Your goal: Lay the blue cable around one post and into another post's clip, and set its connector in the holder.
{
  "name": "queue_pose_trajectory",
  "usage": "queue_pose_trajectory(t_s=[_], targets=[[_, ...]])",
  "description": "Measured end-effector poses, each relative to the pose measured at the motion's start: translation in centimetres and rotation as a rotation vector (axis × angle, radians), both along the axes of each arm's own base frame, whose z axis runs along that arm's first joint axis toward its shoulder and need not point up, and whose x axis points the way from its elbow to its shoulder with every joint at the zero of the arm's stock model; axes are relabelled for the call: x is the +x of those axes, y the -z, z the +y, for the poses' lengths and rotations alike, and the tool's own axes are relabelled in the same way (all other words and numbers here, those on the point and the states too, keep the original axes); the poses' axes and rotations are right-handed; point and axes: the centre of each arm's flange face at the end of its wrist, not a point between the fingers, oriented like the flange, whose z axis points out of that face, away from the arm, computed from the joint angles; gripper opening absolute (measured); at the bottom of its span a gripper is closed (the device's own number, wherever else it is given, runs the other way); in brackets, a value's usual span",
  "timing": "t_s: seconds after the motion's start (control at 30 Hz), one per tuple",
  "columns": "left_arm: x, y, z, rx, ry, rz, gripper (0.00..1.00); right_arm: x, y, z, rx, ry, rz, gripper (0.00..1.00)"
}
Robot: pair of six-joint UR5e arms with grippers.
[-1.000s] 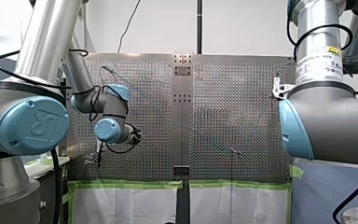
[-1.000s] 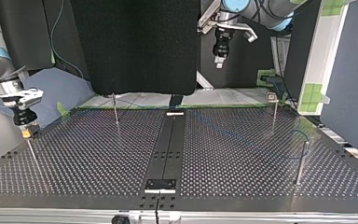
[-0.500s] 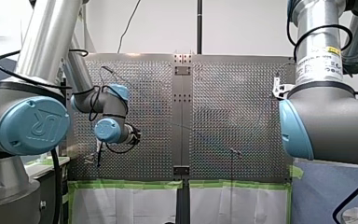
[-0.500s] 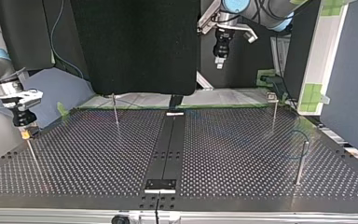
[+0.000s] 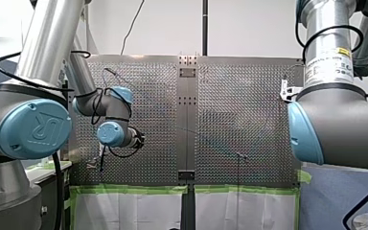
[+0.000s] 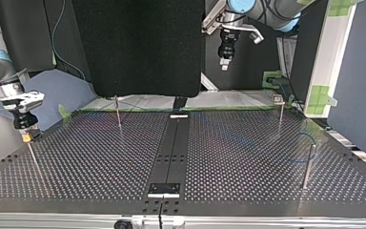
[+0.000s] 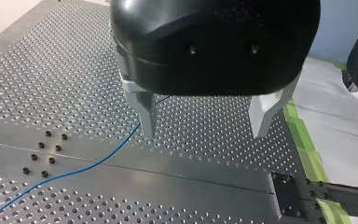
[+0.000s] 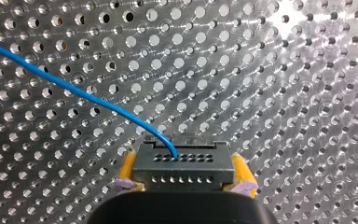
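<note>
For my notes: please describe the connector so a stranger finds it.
Start at my right hand over the perforated table. The connector is the black block clamped between its yellow pads; it alone has the blue cable entering it.

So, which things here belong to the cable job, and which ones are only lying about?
Job: blue cable; its connector, gripped in my right hand; the posts; my left hand, open and empty.
Lying about: green tape along the table edge; black backdrop.

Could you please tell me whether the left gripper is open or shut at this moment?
Open: my left gripper has its fingers standing wide apart, with nothing between them.
</note>
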Motion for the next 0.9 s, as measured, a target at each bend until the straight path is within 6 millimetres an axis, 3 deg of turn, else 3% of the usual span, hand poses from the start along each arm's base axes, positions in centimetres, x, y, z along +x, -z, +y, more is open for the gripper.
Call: queue_pose_trajectory(t_s=[0.63,0.67,0.7,0.73,0.77,0.83,0.87,0.9], targets=[[0.06,-0.02,-0.02,-0.001,0.001,-0.002,1.0,0.09,0.14,-0.18,-0.005,0.018,-0.001,0.02],[0.07,-0.04,-0.02,-0.001,0.001,-0.002,1.0,0.03,0.15,-0.21,-0.005,0.024,-0.001,0.11],[0.07,-0.04,-0.03,-0.001,0.001,-0.002,1.0,-0.02,0.16,-0.25,-0.005,0.032,0.0,0.11],[0.07,-0.03,-0.03,-0.001,0.001,-0.002,1.0,-0.05,0.16,-0.27,-0.005,0.037,0.0,0.25],[0.07,-0.03,-0.03,-0.001,0.001,-0.002,1.0,-0.06,0.16,-0.28,-0.006,0.04,0.0,0.3],[0.07,-0.02,-0.03,-0.001,0.001,-0.002,1.0,-0.07,0.16,-0.31,-0.006,0.047,0.002,0.3],[0.07,-0.03,-0.03,-0.001,0.001,-0.002,1.0,-0.09,0.17,-0.32,-0.006,0.051,0.002,0.66],[0.07,-0.03,-0.03,-0.001,0.001,-0.002,1.0,-0.12,0.18,-0.33,-0.006,0.055,0.004,0.66]])
